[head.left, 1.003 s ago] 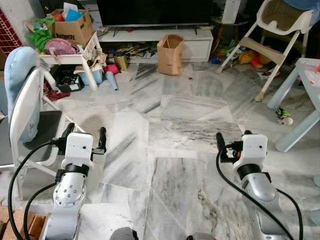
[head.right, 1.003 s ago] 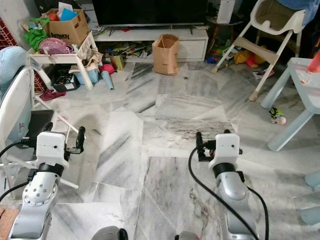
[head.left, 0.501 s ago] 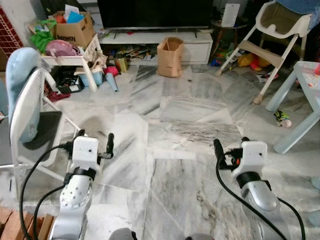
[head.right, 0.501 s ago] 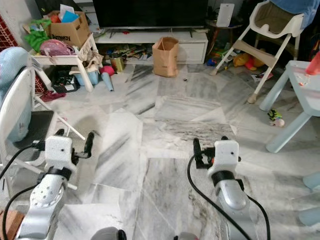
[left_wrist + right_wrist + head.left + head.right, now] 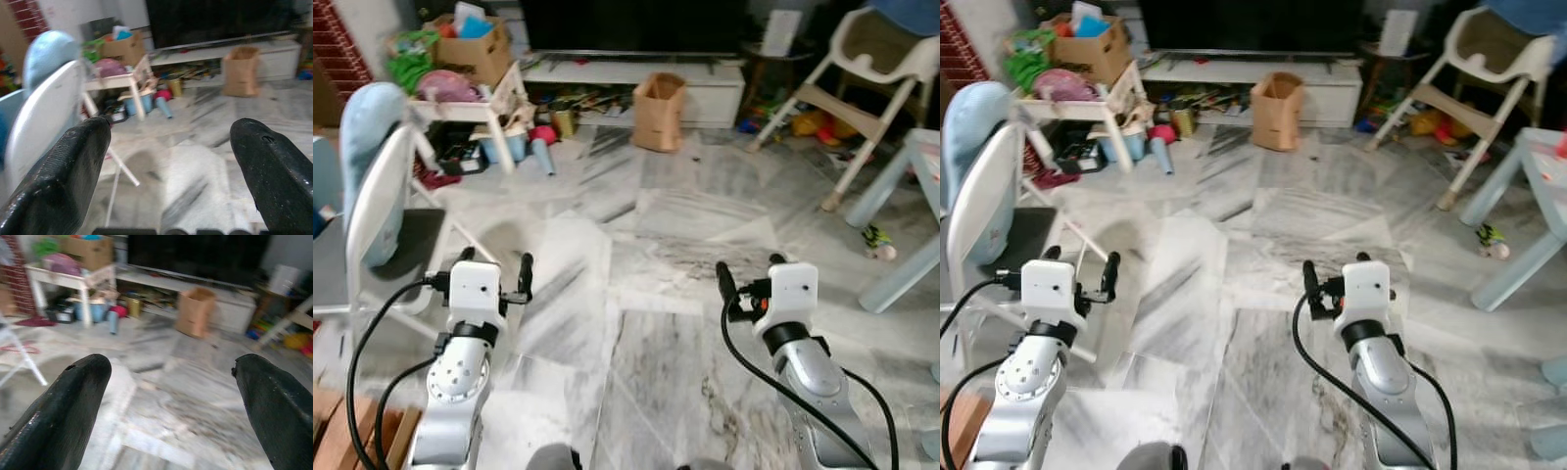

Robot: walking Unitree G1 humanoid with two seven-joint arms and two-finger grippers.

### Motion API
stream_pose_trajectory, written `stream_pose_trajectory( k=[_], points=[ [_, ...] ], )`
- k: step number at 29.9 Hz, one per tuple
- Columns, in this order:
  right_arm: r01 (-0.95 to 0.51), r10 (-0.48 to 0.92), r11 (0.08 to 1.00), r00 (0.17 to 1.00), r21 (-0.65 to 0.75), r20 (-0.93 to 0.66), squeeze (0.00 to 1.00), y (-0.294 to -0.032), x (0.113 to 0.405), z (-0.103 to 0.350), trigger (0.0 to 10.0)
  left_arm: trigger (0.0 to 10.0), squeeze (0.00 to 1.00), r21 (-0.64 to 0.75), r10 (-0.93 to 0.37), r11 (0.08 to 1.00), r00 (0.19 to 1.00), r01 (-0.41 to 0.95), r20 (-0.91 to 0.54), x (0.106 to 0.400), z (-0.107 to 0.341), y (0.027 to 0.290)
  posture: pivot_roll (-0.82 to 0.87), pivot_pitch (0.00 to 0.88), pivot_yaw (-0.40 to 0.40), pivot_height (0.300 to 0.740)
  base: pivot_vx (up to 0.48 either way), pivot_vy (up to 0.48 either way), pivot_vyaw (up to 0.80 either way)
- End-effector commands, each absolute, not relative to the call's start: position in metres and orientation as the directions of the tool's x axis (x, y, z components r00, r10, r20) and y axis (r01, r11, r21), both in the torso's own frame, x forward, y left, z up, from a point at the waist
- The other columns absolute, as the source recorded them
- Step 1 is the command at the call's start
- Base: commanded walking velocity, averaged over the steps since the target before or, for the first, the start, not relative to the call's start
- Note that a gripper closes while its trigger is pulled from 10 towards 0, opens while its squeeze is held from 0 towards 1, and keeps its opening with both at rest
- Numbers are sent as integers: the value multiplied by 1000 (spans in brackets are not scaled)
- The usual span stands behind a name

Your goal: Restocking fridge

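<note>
I hold both arms out low over a grey marble floor in a living room. My left gripper is open, with nothing between its black fingers. My right gripper is open too and holds nothing, its fingers spread wide. Both wrist views look along the floor toward a brown paper bag and a low white TV stand at the far wall.
A white folding chair with a blue cushion stands close at my left. A cluttered small white table with a cardboard box is at the far left. A high chair and a pale blue table leg stand at the right. Toys litter the floor.
The whole picture has shifted a little and is slightly blurred, so the camera has moved. Both grippers stay open and held out in front.
</note>
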State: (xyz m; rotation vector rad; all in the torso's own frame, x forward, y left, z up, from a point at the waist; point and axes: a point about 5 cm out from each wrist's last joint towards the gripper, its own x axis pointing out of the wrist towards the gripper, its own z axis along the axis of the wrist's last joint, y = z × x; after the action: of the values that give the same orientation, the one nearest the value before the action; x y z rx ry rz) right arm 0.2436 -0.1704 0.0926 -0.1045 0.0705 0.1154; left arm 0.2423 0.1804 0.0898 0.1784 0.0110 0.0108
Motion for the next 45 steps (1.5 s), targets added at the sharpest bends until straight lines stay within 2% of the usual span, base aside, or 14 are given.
stream_pose_trajectory(
  k=[1,7,16,32,38,41,43,45],
  points=[
    [-115,108,988,992,-101,-70,0,-171,245,96,10000,10000,0,173,21,985,1000,-17,-21,242,89,180,26,36,29,740,0,0,800],
    [-107,99,989,992,-104,-76,0,-174,243,94,10000,10000,0,154,35,988,999,-30,-36,241,87,179,26,39,35,740,0,0,800],
    [-69,62,992,996,-108,-66,0,-186,257,98,10000,10000,0,133,41,991,997,-32,-67,244,86,178,39,42,30,740,0,0,800],
    [-6,-2,992,998,-123,-64,0,-185,269,95,10000,10000,0,144,-16,989,997,28,-81,256,88,169,38,22,53,740,-280,0,0],
    [0,-10,990,998,-142,-69,0,-185,270,92,10000,10000,0,141,-21,990,996,34,-88,259,89,168,32,27,57,740,-381,275,0],
    [22,-33,994,994,-107,-102,0,-185,271,90,10000,10000,0,175,-33,984,997,46,-72,260,90,168,29,28,59,740,-380,296,0],
    [5,-19,991,995,-131,-102,0,-185,272,91,10000,10000,0,213,-36,976,998,48,-61,260,90,170,28,27,62,740,-315,364,0],
    [62,-76,985,994,-159,-81,0,-191,276,94,10000,10000,0,232,-22,972,998,35,-58,260,89,172,28,27,65,740,-283,392,0]
  ],
)
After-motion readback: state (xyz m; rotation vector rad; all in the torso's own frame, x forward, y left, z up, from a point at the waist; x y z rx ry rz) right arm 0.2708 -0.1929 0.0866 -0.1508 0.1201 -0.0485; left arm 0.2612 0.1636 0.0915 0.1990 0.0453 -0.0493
